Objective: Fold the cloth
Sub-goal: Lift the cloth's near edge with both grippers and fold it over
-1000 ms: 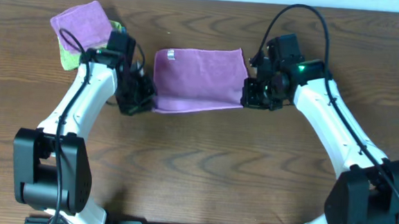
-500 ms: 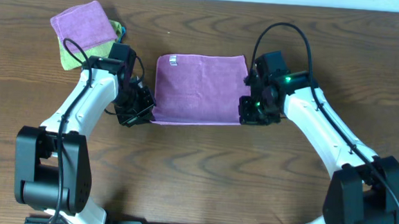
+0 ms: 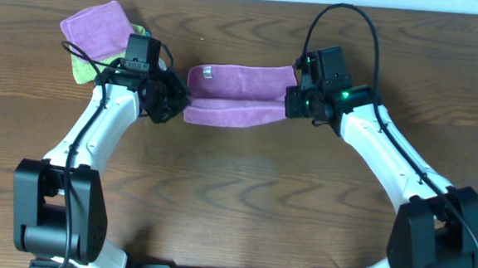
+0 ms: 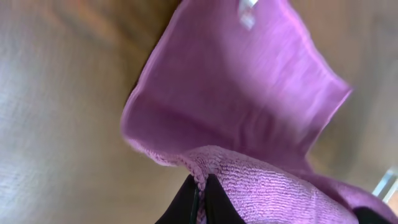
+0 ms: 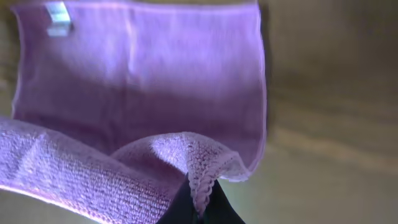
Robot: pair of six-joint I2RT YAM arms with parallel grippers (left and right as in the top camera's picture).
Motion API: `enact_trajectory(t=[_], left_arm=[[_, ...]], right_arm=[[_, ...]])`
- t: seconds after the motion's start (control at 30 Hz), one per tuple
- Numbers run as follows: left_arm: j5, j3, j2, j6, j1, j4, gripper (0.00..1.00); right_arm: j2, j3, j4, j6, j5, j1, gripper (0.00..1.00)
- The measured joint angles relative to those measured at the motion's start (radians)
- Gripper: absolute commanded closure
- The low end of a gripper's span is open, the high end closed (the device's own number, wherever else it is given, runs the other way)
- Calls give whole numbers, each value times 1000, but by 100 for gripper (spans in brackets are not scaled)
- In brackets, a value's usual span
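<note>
A purple cloth (image 3: 240,92) with a small white tag (image 3: 207,69) lies on the wooden table, its near edge lifted and curled toward the far edge. My left gripper (image 3: 177,107) is shut on the cloth's near left corner, seen in the left wrist view (image 4: 200,186) with the hem pinched between the fingers over the cloth (image 4: 249,106). My right gripper (image 3: 294,104) is shut on the near right corner, seen in the right wrist view (image 5: 200,198) above the cloth's flat half (image 5: 143,74).
A folded purple cloth (image 3: 100,27) lies on a folded green cloth (image 3: 80,68) at the far left of the table (image 3: 235,200).
Both grippers have lifted the cloth's near corners and carried them toward the far edge. The flat cloth now shows as a narrower, half-rolled band.
</note>
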Motion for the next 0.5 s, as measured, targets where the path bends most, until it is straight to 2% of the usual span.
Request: enact_trajectory(t=[0.2,0.5], left_arm=[[-42,-1,14,-53,-1,201,94],[-87,-1,107,-81,-3,380,94]], right_arm=[[44,0,146,-28,67,0,99],[151,-1,330,-57,122,0,99]])
